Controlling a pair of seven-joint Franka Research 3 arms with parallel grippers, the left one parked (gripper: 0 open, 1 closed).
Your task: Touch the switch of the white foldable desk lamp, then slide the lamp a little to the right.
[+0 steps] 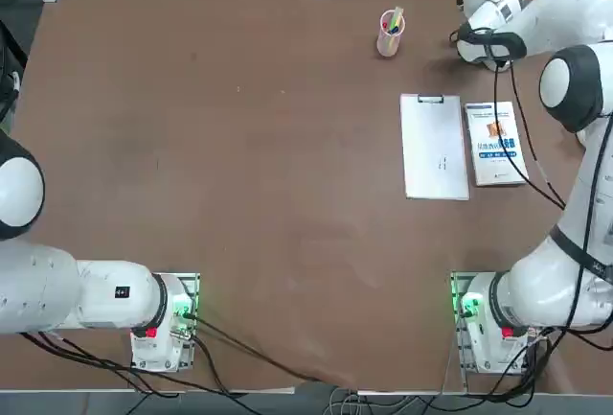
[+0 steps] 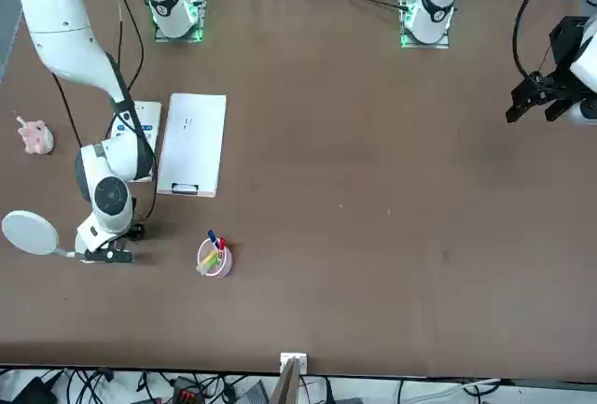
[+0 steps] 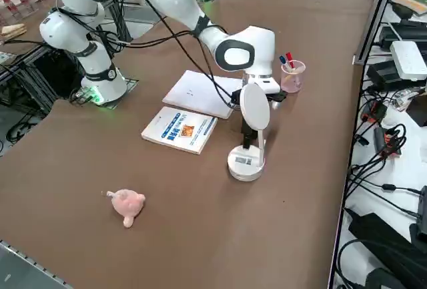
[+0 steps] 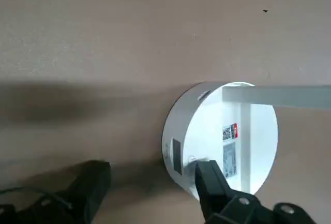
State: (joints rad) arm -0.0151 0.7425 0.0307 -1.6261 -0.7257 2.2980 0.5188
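Right gripper [image 4: 150,182] low at the far right table corner, jaws spread and empty, one fingertip [image 4: 204,169] over the round base rim of the white foldable desk lamp [image 4: 222,136], head tilted up beyond it.

white foldable desk lamp [image 3: 248,135], upright on round base, oval head raised, near table's edge

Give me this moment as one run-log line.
right hand: open, at base of white foldable desk lamp | one finger over base edge | not gripped | slide: not judged
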